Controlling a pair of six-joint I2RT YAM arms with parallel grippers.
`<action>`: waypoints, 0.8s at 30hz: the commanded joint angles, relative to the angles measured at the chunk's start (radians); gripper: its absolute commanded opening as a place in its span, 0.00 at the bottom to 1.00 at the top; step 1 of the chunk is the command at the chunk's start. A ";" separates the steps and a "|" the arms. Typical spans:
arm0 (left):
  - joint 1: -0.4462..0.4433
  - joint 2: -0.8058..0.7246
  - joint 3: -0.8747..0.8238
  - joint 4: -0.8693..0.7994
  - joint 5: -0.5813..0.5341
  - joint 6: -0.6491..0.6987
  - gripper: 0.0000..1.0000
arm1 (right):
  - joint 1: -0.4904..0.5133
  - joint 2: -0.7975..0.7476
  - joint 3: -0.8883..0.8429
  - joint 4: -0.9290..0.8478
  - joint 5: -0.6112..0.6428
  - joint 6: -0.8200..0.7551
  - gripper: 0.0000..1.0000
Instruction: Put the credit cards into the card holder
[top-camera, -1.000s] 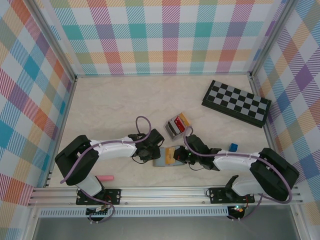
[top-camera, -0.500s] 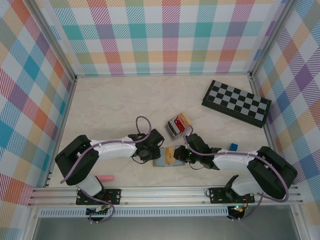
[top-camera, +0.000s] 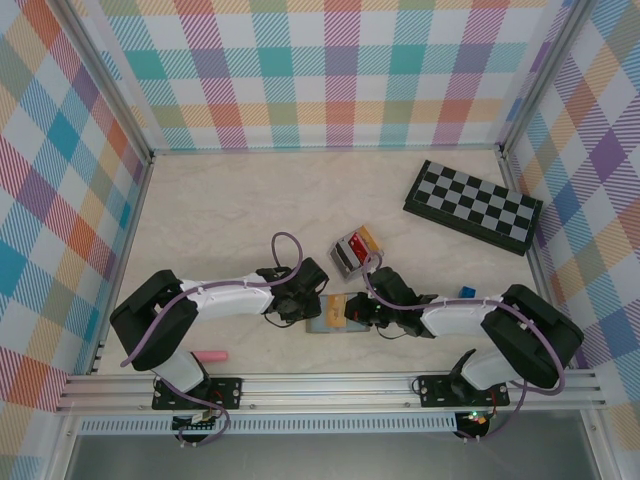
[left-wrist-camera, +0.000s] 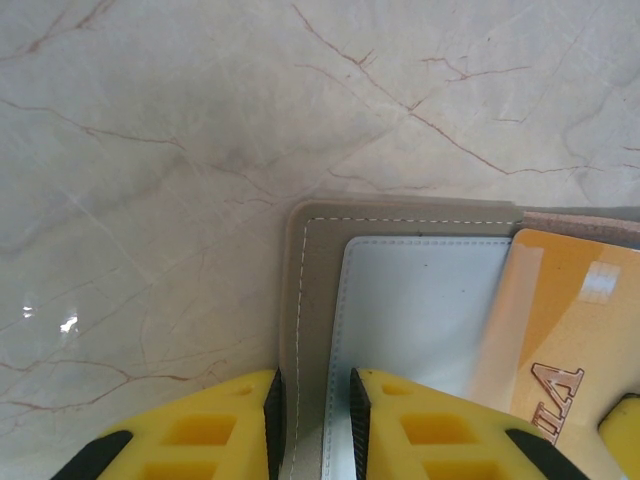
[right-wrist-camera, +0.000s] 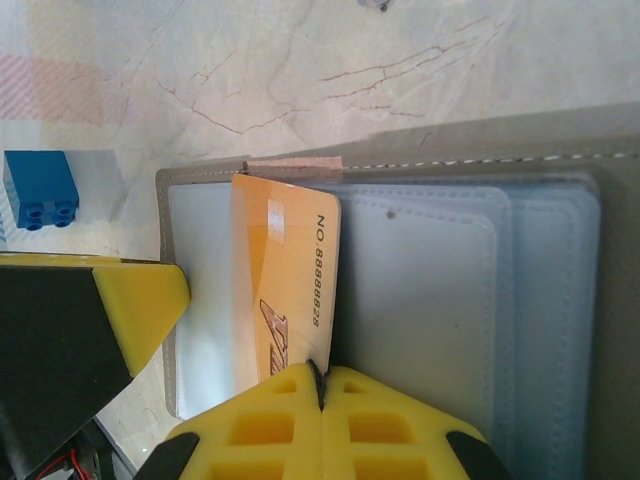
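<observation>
R gripper (right-wrist-camera: 318, 385) clenched on card (right-wrist-camera: 285, 270) long edge, good spot: thin, stiff, slick. L gripper (left-wrist-camera: 312, 410) prob steadies holder (left-wrist-camera: 300, 260) edge with parted jaws.

L gripper (left-wrist-camera: 312, 385) jaws slightly apart, R gripper (right-wrist-camera: 320, 372) jaws closed.

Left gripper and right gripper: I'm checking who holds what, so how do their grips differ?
The left gripper only steadies the card holder at its edge; the right gripper holds the orange card. The left gripper's jaws stand slightly apart; the right gripper's meet. Both have yellow fingers.
</observation>
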 joint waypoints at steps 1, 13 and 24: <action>0.003 0.042 -0.016 -0.013 0.013 0.001 0.25 | 0.007 -0.006 -0.004 -0.077 -0.042 -0.039 0.00; 0.002 0.042 -0.013 -0.010 0.015 -0.001 0.25 | 0.004 -0.016 0.009 -0.131 -0.059 -0.075 0.00; 0.002 0.021 -0.024 0.016 0.031 -0.006 0.28 | 0.040 0.114 0.106 -0.044 -0.066 -0.007 0.00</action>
